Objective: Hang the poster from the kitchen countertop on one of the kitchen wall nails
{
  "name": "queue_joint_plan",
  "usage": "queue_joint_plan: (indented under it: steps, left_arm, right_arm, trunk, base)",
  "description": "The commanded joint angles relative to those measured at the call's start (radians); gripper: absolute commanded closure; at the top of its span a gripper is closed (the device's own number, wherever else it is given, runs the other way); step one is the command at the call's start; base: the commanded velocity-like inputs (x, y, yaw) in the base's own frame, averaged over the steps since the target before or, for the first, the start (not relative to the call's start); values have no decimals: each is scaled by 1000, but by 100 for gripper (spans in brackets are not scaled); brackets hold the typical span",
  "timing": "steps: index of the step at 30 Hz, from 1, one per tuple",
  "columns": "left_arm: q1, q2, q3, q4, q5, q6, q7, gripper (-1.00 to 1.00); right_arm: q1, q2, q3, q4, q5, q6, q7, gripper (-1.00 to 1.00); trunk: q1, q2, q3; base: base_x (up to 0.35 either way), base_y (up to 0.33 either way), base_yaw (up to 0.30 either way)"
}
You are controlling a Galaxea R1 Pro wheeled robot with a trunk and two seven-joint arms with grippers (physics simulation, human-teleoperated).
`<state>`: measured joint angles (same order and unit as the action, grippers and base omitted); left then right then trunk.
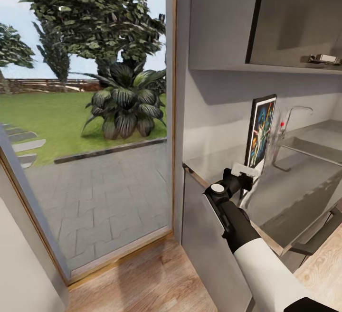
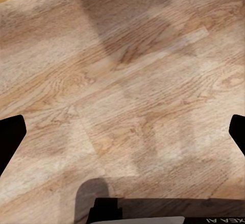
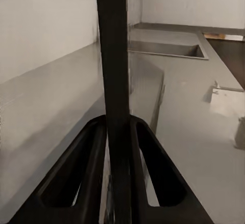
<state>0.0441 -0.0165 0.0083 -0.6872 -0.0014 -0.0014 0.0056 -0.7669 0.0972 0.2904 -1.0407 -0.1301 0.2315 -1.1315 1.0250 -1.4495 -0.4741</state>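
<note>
The poster (image 1: 262, 131) stands upright on the kitchen countertop (image 1: 294, 184), close to the pale wall, showing colourful figures inside its black frame. My right gripper (image 1: 247, 172) is at its lower near corner. In the right wrist view the poster's black frame edge (image 3: 113, 55) runs straight up between the two fingers (image 3: 87, 157), and the right gripper (image 3: 118, 127) is shut on it. My left gripper (image 2: 125, 132) hangs open over the wooden floor (image 2: 127, 81), with nothing between its fingertips (image 2: 10, 137). The wall nails are out of view.
A sink (image 1: 313, 146) with a faucet (image 1: 294, 112) lies just beyond the poster. An upper cabinet (image 1: 294, 17) hangs overhead. A tall glass door (image 1: 85, 112) to the garden stands at the left, beside the grey cabinet front (image 1: 209, 245).
</note>
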Motion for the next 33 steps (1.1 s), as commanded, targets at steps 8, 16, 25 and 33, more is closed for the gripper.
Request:
queue_joint_plan:
  steps: [8,16,25,33]
  left_arm:
    - [0,0,1,-2,0,0,1,-100]
    - [0,0,1,-3,0,0,1,-100]
    - [0,0,1,-2,0,0,1,-100]
    - [0,0,1,-3,0,0,1,-100]
  right_arm:
    - [-1,-1,3,-1,-5,6,-8,100]
    - [-1,-1,3,-10,-5,13,-11,100]
    - [-2,0,3,-16,-6,16,-11,100]
    - [-1,0,3,-17,-6,17,-13,100]
  trunk:
    - [0,-1,-1]
    - [0,-1,-1]
    - [0,-1,-1]
    - [0,-1,-1]
  base:
    - [0,0,0]
    - [0,0,0]
    - [0,0,0]
    - [0,0,0]
